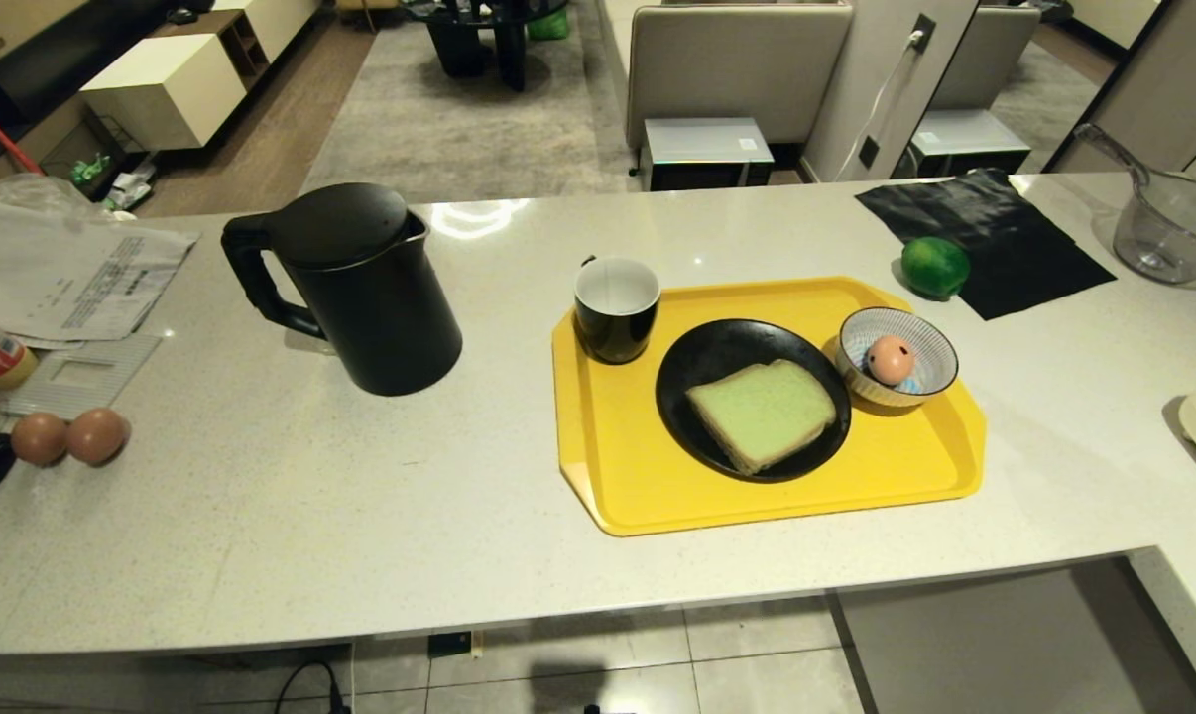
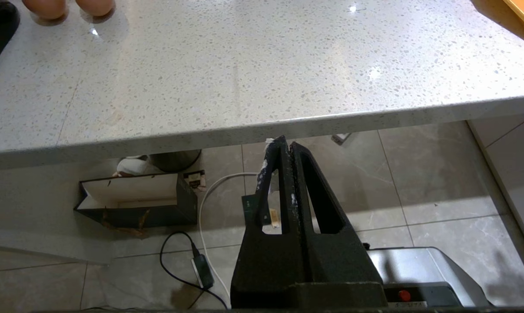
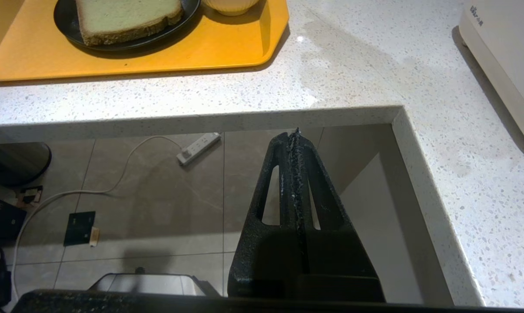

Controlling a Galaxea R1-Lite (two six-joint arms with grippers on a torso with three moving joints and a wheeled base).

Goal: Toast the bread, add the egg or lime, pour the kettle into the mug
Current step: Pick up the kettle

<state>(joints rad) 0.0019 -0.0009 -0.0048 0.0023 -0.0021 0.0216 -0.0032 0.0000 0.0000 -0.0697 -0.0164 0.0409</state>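
Observation:
The bread (image 1: 765, 413) lies on a black plate (image 1: 697, 372) on a yellow tray (image 1: 618, 476). Beside it on the tray, the pinkish egg (image 1: 891, 359) sits in a striped bowl (image 1: 930, 342), and the black mug (image 1: 616, 307) stands at the tray's far left corner. The lime (image 1: 935, 266) rests by a black sheet. The black kettle (image 1: 360, 288) stands left of the tray. Neither arm shows in the head view. My left gripper (image 2: 286, 141) hangs shut and empty below the counter's front edge. My right gripper (image 3: 294, 134) is likewise shut below the edge, with the bread (image 3: 127, 15) beyond it.
Two brown eggs (image 1: 67, 436) lie at the counter's left, near papers (image 1: 72, 273). A clear glass jug (image 1: 1168, 228) stands far right and a white appliance (image 3: 501, 56) sits at the right edge. Cables and a power strip (image 3: 199, 148) lie on the tiled floor.

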